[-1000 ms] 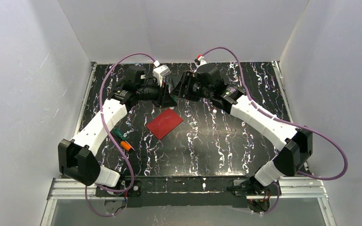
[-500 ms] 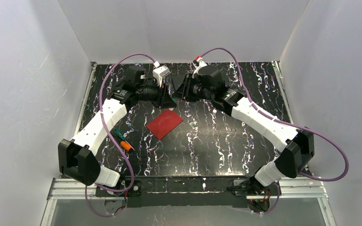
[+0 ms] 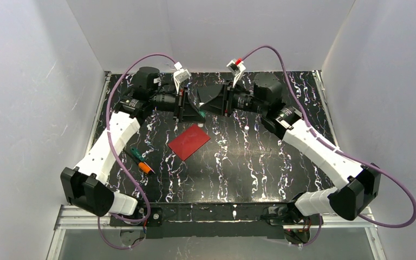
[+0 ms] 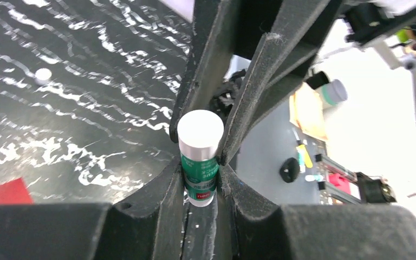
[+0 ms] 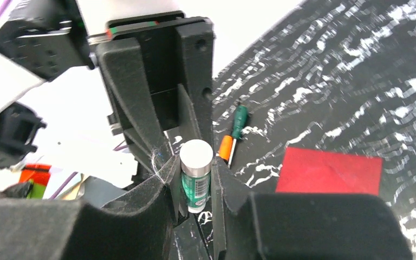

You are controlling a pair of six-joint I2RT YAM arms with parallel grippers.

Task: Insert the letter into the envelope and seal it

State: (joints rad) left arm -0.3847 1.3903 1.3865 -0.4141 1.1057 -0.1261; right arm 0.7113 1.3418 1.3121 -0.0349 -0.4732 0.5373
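One glue stick (image 4: 199,162), two grips
Top: left gripper (image 3: 195,112) and right gripper (image 3: 208,103) meet far back, beyond the flat red envelope (image 3: 189,142). Left wrist: jaws nearly closed, clamping the stick's green body. Right wrist: jaws clamp it likewise.

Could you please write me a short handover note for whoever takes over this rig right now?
Left gripper: shut on the glue stick, at the far middle of the table.
Right gripper: shut on the same stick's other end.
Envelope: flat on the table, nearer than the grippers, untouched.
Letter: not visible in any view; cannot tell whether it is inside.
Done: glue stick picked up.
Left: probably uncap it, confirm the letter is inside, seal the envelope.
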